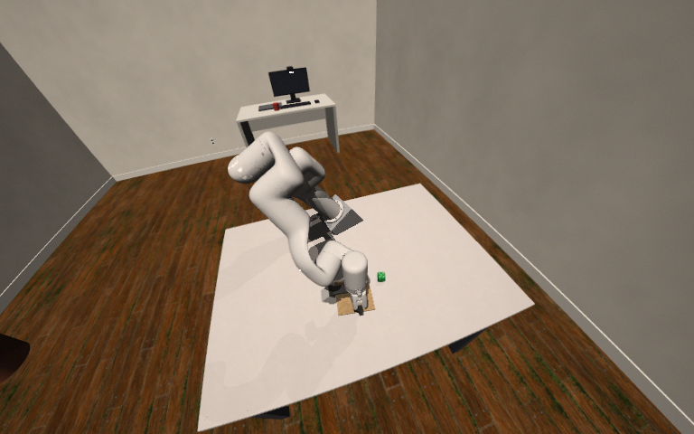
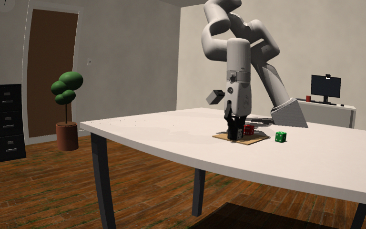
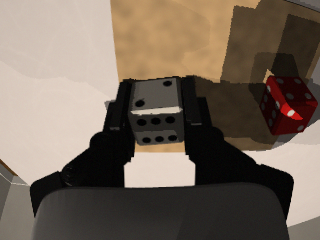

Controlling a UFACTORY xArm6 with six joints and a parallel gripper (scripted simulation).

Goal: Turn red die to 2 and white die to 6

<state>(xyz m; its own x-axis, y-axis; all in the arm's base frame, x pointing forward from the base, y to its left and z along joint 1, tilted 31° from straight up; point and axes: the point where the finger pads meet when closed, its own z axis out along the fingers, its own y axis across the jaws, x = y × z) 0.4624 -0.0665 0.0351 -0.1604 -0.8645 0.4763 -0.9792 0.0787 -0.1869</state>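
From the top, the fingers reach down over the mat; outside, they grip the white die there; at the wrist, 6 seems uppermost and 2 sideways, so letting go of it should come next.

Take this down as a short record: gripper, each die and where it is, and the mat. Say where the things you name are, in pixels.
gripper (image 1: 360,308) (image 2: 235,134) (image 3: 157,96): closed on the white die
white die (image 2: 239,134) (image 3: 156,95): between the fingers, over the mat; 2 and 6 visible in the wrist view
red die (image 2: 248,130) (image 3: 286,106): beside the gripper, untouched by it
green die (image 1: 380,277) (image 2: 280,137): on the table (image 1: 435,256) (image 2: 161,143) (image 3: 50,50), off the mat
mat (image 1: 345,307) (image 2: 250,141) (image 3: 165,35): tan, on the table
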